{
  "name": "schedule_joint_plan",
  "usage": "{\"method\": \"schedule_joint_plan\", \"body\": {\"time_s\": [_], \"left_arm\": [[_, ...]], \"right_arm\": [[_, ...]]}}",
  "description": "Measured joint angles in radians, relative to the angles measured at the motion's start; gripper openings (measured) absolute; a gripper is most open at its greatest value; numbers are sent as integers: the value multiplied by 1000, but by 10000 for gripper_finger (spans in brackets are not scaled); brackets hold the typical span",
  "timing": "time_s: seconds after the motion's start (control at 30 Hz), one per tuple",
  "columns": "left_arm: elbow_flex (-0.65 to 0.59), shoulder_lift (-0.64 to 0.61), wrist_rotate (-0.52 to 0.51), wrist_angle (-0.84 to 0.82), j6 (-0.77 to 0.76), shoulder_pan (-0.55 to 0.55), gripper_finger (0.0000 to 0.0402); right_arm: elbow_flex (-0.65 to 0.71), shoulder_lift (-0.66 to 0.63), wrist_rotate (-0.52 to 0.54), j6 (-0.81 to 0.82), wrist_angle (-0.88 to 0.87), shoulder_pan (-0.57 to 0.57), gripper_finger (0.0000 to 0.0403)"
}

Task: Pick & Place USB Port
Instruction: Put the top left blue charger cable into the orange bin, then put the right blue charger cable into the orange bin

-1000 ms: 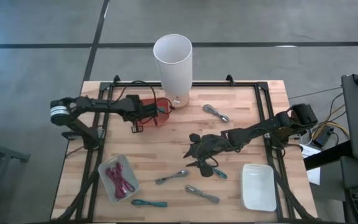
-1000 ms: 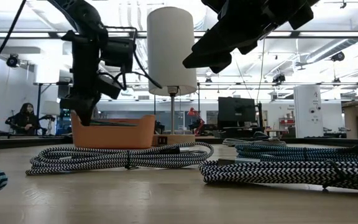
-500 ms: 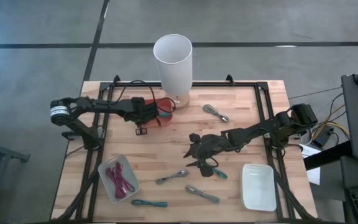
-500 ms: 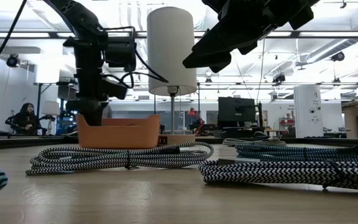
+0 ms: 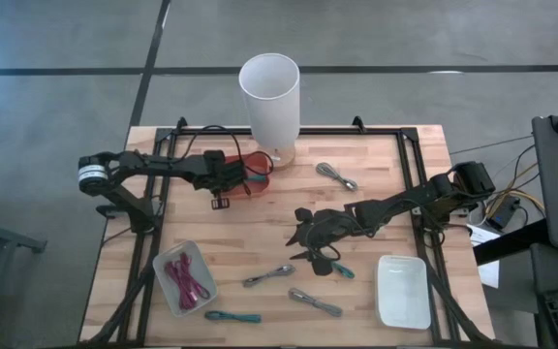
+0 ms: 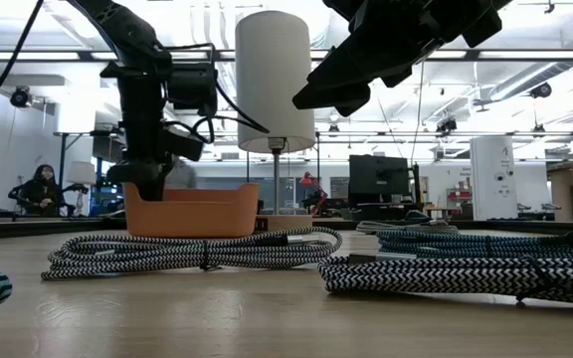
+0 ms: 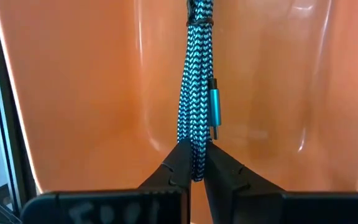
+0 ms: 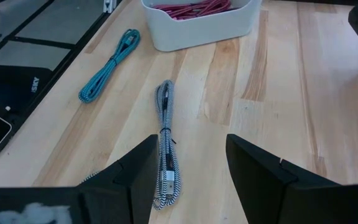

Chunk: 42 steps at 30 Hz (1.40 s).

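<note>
A teal braided USB cable bundle point(image 7: 194, 93) with a teal plug point(image 7: 214, 107) lies stretched inside the orange bin point(image 5: 250, 167) at the table's far left, beside the white cylinder point(image 5: 270, 97). My left gripper point(image 7: 196, 169) reaches down into the bin and is shut on the bundle's near end. In the low view its fingers point(image 6: 147, 184) dip behind the bin's rim point(image 6: 192, 189). My right gripper point(image 8: 188, 165) hovers open above the middle of the table, over a black-and-white cable point(image 8: 165, 149), touching nothing. My left gripper pinches the near end of the teal bundle point(image 7: 194, 163) between its two fingertips. The fingers come steeply from above, slanting in from the table's left, in line with the bundle. The rest of the bundle lies against the bin's orange inside.
A white bin with pink cables point(image 5: 184, 276) stands near left and a white tray point(image 5: 402, 291) near right. Loose cables lie on the wood: grey ones point(image 5: 337, 175) point(image 5: 267, 275) point(image 5: 316, 301), a teal one point(image 5: 232, 316) and another point(image 5: 342, 270) by the right gripper.
My left gripper has moved a little toward the table's right and down into the orange bin, tipping more steeply downward. The teal cable went with it and now lies inside the bin.
</note>
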State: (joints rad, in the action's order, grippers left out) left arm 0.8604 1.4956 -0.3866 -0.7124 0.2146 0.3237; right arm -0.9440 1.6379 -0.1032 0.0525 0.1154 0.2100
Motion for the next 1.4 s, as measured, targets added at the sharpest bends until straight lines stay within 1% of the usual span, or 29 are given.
{"method": "schedule_joint_plan", "body": {"time_s": [0.2, 0.27, 0.37, 0.5, 0.67, 0.77, 1.0, 1.1, 1.27, 1.4], "left_arm": [[0, 0, -5, -1, -26, 0, 26], [0, 0, -5, 0, -26, 0, 34], [0, 0, -5, -1, -26, 1, 57], [1, 0, -8, 4, -27, 1, 99], [8, 0, -48, 6, -28, 0, 138], [32, -1, -61, 5, -28, -2, 145], [129, -6, -68, 0, -25, -11, 147], [167, -8, -68, 2, -27, -25, 147], [208, -8, -38, 2, -42, -65, 147], [219, -8, -31, 1, -57, -106, 147]], "right_arm": [[0, 0, 0, 0, 0, 0, 182], [0, 0, 0, 0, 0, 0, 182], [0, 0, 0, 0, 0, 0, 182], [0, 0, 0, 0, 0, 0, 182], [0, 0, 0, 0, 0, 0, 182], [0, 0, 0, 0, 0, 0, 182], [0, 0, 0, 28, -18, 0, 182], [-7, 0, 12, 85, -102, 0, 182], [-18, -1, 127, 249, -338, 2, 183], [-14, -1, 133, 401, -501, 4, 183]]}}
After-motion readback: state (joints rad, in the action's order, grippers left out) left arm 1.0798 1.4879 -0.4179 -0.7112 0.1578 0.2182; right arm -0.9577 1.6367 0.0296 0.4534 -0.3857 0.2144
